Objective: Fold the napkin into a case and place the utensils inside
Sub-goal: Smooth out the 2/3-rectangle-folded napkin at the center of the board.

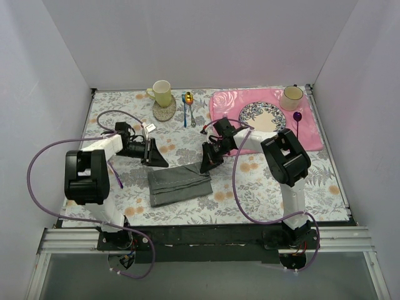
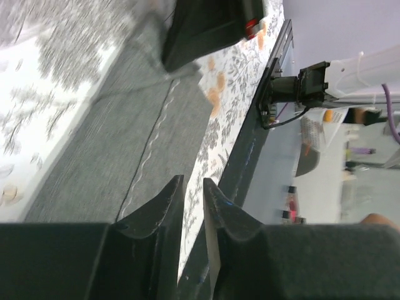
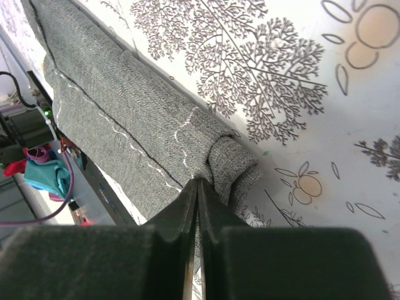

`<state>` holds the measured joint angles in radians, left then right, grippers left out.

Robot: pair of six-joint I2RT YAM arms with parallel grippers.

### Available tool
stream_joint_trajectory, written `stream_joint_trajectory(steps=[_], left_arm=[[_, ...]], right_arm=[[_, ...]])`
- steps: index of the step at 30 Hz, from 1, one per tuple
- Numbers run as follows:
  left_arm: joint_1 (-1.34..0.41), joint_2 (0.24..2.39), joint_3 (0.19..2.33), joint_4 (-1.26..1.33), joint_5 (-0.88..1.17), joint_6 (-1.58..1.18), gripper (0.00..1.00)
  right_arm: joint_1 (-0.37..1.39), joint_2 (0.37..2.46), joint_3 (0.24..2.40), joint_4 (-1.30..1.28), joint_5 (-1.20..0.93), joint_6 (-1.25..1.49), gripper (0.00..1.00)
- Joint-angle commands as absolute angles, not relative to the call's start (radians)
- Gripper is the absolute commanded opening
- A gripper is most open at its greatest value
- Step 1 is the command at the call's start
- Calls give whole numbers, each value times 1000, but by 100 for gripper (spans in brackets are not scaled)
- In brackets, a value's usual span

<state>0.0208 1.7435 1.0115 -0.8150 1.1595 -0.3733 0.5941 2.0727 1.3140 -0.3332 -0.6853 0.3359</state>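
Where only the wrist view shows the rolled 1 o'clock corner of the dark grey woven napkin [image 3: 125, 131], right gripper [image 3: 197, 182] pinches it; left gripper [image 2: 192, 180] narrow, empty.

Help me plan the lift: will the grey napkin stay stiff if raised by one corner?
Probably floppy: the napkin bunches into a soft roll where the right gripper pinches it. Likely grippy, not slippery: its weave looks coarse.

arms [image 1: 84, 175]: white links, black joints | cables [image 1: 28, 178]: purple loops | left claw [image 2: 192, 187], right claw [image 3: 197, 187]: matte black
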Motion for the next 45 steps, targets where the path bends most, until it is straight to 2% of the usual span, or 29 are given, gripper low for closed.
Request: stream_joint_trajectory(steps=[1, 6, 11, 14, 17, 24, 27, 34, 41, 45], left_arm=[[-109, 1637, 985, -433, 1158, -691, 16], [-271, 1686, 963, -146, 1037, -987, 12], [-330, 1776, 956, -35, 974, -1110, 9], [-331, 1896, 968, -43, 907, -1155, 6], [-342, 2027, 1060, -202, 805, -1108, 0], [-350, 2057, 1111, -281, 730, -1086, 0], [-350, 2046, 1109, -284, 716, -1081, 0], [-350, 2033, 1100, -281, 706, -1080, 0], [-348, 2033, 1098, -282, 696, -1083, 0], [-348, 2034, 1100, -285, 695, -1086, 0]], right_arm=[[592, 2039, 1284, -333, -621, 287, 7], [594, 2028, 1258, -344, -621, 272, 6], [592, 2028, 1246, -334, -623, 271, 6], [592, 2025, 1244, -328, -627, 275, 6], [594, 2000, 1241, -315, -644, 281, 6], [584, 1858, 1239, -164, -727, 418, 20], [587, 1838, 1241, -62, -765, 501, 22], [587, 1937, 1226, -40, -779, 563, 21], [572, 2000, 1111, -135, -730, 509, 19], [549, 2060, 1129, -202, -738, 479, 17]])
